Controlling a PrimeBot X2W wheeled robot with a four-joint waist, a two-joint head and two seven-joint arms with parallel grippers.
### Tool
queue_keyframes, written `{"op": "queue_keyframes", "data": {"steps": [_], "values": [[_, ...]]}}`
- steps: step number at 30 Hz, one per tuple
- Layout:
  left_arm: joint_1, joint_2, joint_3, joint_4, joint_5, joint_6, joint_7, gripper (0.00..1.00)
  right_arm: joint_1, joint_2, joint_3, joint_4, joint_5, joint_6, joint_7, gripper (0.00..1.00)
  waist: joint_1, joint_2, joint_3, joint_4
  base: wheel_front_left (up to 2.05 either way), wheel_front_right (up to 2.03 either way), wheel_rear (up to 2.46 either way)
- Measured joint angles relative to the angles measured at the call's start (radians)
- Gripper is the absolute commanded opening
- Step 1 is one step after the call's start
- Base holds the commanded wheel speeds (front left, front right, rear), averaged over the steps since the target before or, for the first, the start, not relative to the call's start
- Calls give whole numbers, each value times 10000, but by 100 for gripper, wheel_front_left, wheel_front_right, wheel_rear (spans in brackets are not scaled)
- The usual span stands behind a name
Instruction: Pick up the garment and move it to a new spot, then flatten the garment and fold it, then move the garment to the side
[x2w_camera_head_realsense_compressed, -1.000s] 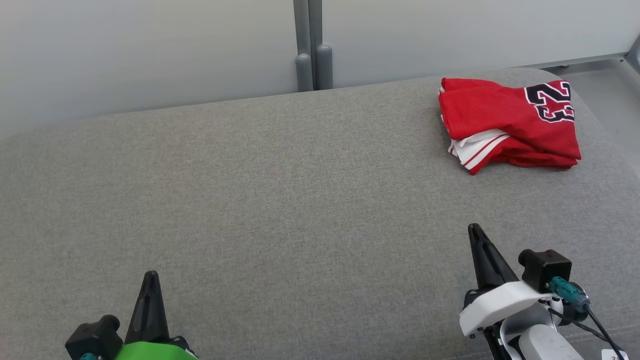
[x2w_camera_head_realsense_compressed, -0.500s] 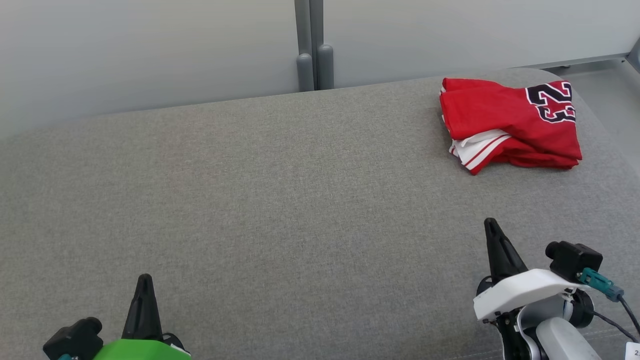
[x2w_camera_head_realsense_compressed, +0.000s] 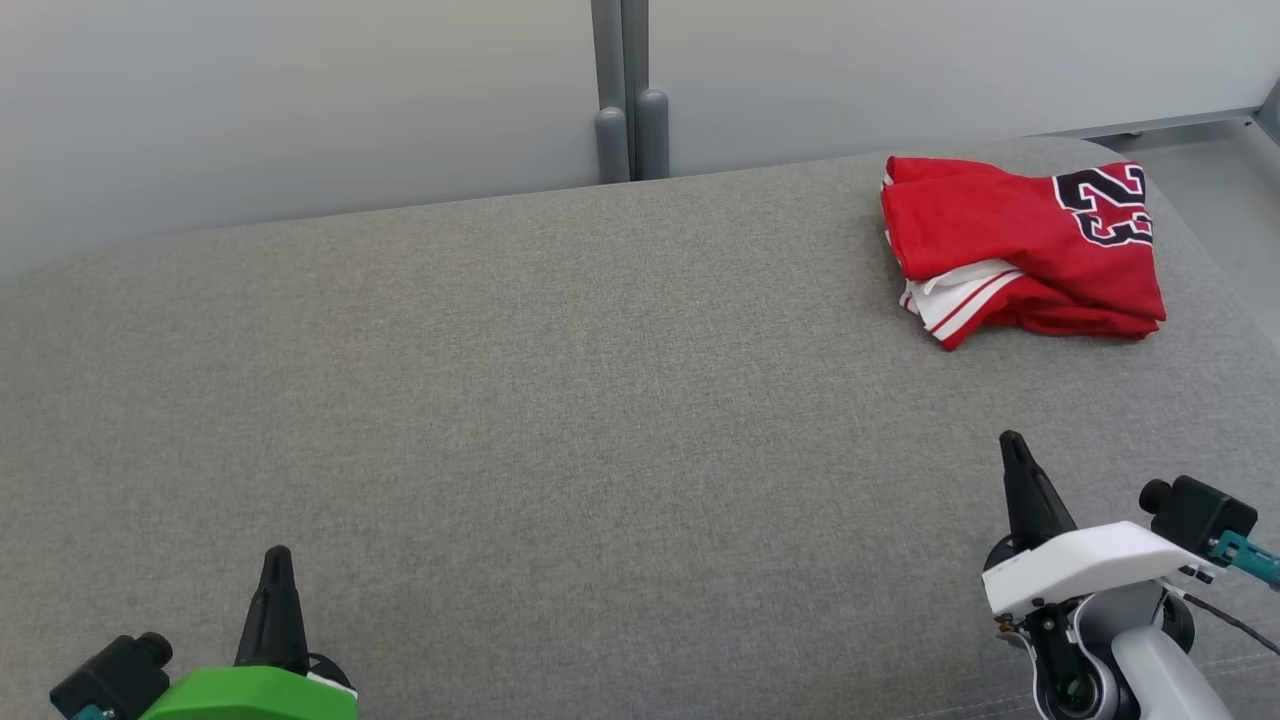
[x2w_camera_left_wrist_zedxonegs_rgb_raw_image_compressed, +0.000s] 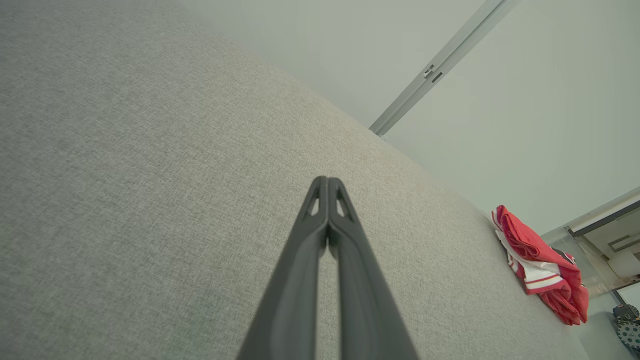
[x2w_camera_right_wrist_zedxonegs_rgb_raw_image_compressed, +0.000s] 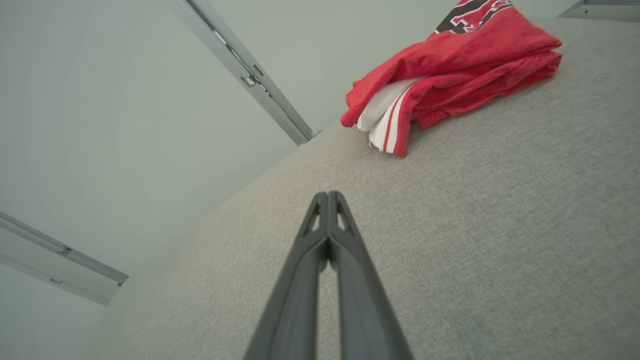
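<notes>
The garment (x2w_camera_head_realsense_compressed: 1025, 250) is a red jersey with white striped trim and a dark number, lying folded at the far right corner of the grey cushioned surface (x2w_camera_head_realsense_compressed: 560, 400). It also appears in the left wrist view, the garment (x2w_camera_left_wrist_zedxonegs_rgb_raw_image_compressed: 540, 265) far off to the right, and in the right wrist view, the garment (x2w_camera_right_wrist_zedxonegs_rgb_raw_image_compressed: 450, 70) ahead and up. My left gripper (x2w_camera_head_realsense_compressed: 276, 560) is shut and empty at the lower left (x2w_camera_left_wrist_zedxonegs_rgb_raw_image_compressed: 328, 181). My right gripper (x2w_camera_head_realsense_compressed: 1012, 442) is shut and empty at the lower right (x2w_camera_right_wrist_zedxonegs_rgb_raw_image_compressed: 328, 195), well short of the jersey.
A pale wall panel with a grey vertical post (x2w_camera_head_realsense_compressed: 625, 90) runs behind the surface. The surface's right edge (x2w_camera_head_realsense_compressed: 1225, 290) drops to a grey floor beside the jersey. A wide bare stretch of grey fabric lies between the two grippers.
Both grippers have drawn apart: the left slid toward the lower left, the right toward the right. Both stayed shut. The jersey has not moved.
</notes>
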Motion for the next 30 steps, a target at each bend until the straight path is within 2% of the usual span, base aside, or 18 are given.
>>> {"op": "queue_keyframes", "data": {"steps": [14, 30], "values": [[-269, 63, 127, 88, -1810, -188, 441, 0, -13, 6, -550, -56, 1910, 123, 458, 0, 0, 0, -10, 23, 0, 0, 0], [-654, 161, 364, 311, -3818, -516, 928, 0, -78, 48, -1175, -98, 4096, 414, 926, 0, 0, 0, -25, 51, 0, 0, 0]]}}
